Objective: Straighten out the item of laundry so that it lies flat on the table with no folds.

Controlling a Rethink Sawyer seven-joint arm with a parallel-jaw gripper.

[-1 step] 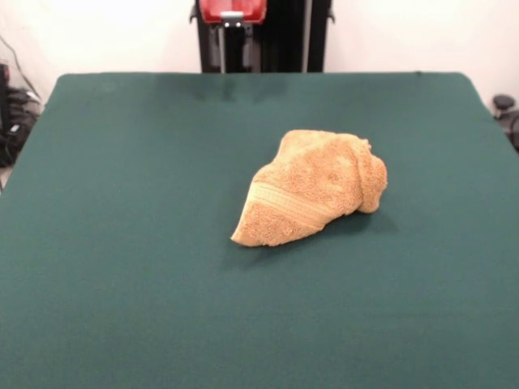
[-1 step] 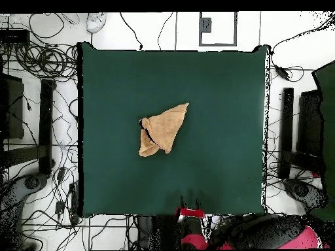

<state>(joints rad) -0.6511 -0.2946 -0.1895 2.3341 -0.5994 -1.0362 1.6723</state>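
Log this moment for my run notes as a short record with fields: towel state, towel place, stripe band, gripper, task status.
towel state: the towel is bunched in a folded heap, roughly triangular from above
towel place: near the middle of the green table, well clear of every edge
stripe band: one smooth woven band shows across the front of the heap
gripper: the gripper is drawn back at the table's edge by the robot's base, apart from the towel; it is open
task status: not yet flat; folds remain
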